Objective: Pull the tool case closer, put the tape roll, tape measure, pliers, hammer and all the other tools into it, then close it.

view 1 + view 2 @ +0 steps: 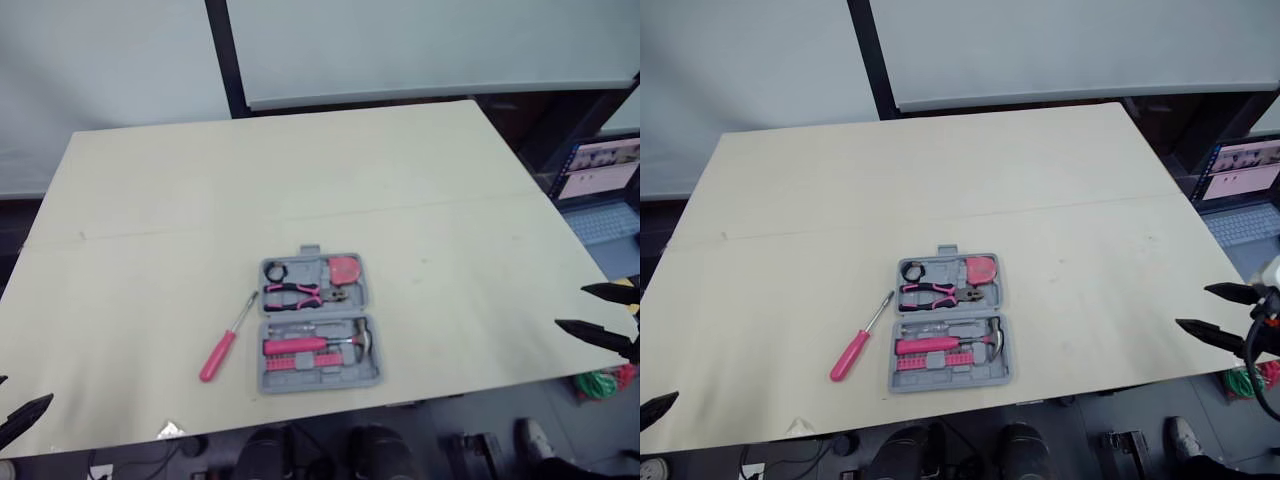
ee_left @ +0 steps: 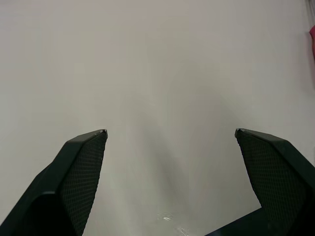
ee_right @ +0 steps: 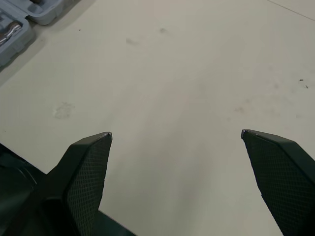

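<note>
**One tool left out of the open case**

The big pale table (image 1: 300, 180) holds everything. The grey tool case (image 1: 320, 386) lies flat and wide open near the front edge, about in the middle. I think it sits this close so both arms can reach it. It looks like the pulling part is done.

The left gripper (image 2: 170, 131) hangs low over the bare front left corner of the table. Its two fingers are spread wide apart and hold nothing. The right gripper (image 1: 572, 307) hangs at the right edge of the table. It is also wide apart with nothing in it. Both are well away from the case, so they look ready to start a new move.

Most tools are in their own spots in the case. The hammer (image 1: 300, 346) lies in the near half, above a row of small pink bits (image 1: 295, 364). The pliers (image 1: 295, 293) lie in the far half. Behind them are the pink tape measure (image 1: 344, 269) and the black tape roll (image 1: 275, 271).

The pink screwdriver (image 1: 219, 354) lies on the table just beside the case, on its left side. It is nearer the left arm, so that arm is likely the one to pick it up. After that the case can be shut.
</note>
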